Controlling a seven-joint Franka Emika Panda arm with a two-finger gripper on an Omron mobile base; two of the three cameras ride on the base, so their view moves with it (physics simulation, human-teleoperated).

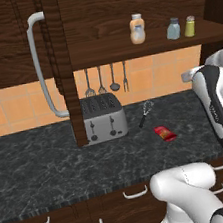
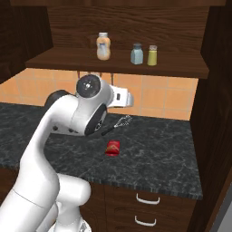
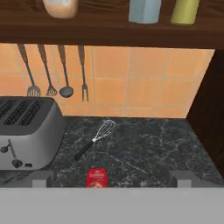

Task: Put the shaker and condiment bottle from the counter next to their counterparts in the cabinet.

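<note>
The red bottle (image 1: 165, 134) lies on its side on the black bench (image 1: 41, 169), in the lower middle of the left base view, with bare marble all round it; the whisk (image 1: 145, 113) is the nearest thing, up and to its left, and the toaster (image 1: 103, 117) stands farther left against the tiled wall. In the hand view the bottle (image 3: 97, 178) sits at the bottom centre, between the two grey fingertips (image 3: 41, 178) of the gripper (image 3: 111, 180), whose jaws stand wide apart with nothing between them, well clear of the bottle. The blue-grey shaker (image 1: 173, 29) stands upright on the cabinet shelf (image 1: 124, 48) at the upper right of the left base view, just beside the yellow-green shaker (image 1: 190, 26), with the peach bottle (image 1: 137, 29) apart to their left and open shelf between. All three stand near the shelf's front edge. The left base view alone shows the cabinet door (image 1: 61, 65) swung open edge-on, its grey bar handle (image 1: 41, 68) to the left, and the bench's front edge over the drawers. The right base view shows the arm's white elbow across the left half, and free bench to the right of the bottle (image 2: 113, 147) up to the dark side wall. The hand view shows four utensils (image 3: 52, 70) hanging on the tiles under the shelf.
</note>
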